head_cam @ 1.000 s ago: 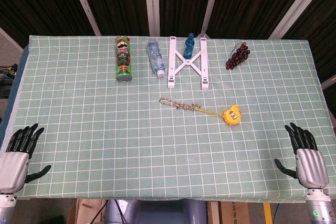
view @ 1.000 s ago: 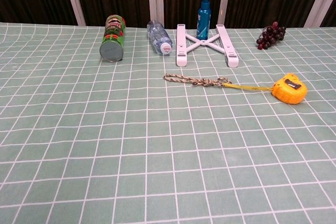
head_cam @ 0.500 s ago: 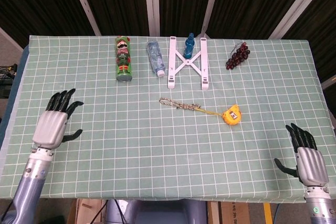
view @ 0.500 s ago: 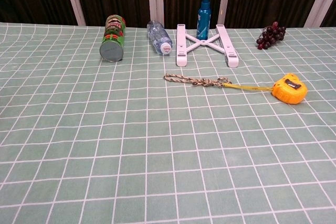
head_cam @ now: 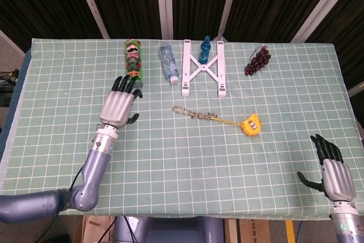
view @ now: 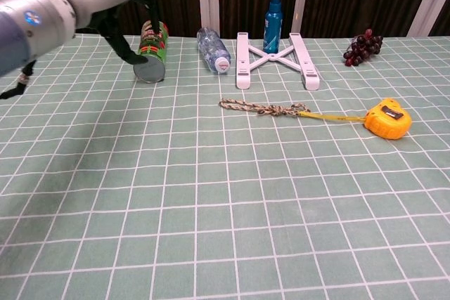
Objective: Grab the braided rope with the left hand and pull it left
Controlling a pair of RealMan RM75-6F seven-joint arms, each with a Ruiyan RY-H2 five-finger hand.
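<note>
The braided rope [head_cam: 196, 113] lies flat near the table's middle, running left to right; in the chest view the rope [view: 260, 109] ends beside a yellow tape measure [view: 386, 118]. My left hand [head_cam: 119, 105] hovers open to the left of the rope, well apart from it, fingers spread and holding nothing. In the chest view the left hand [view: 116, 1] shows at the upper left, above the table. At the table's front right corner my right hand [head_cam: 334, 172] is open and empty.
A green Pringles can [head_cam: 133, 64] lies just beyond the left hand. Along the back are a clear water bottle [head_cam: 169, 62], a white folding stand [head_cam: 203, 68], a blue spray bottle [head_cam: 205, 48] and dark grapes [head_cam: 257, 61]. The tape measure [head_cam: 251, 124] sits right of the rope.
My left arm has swung from the front left corner up and to the right, toward the table's middle. The right hand and the rope have stayed put.
</note>
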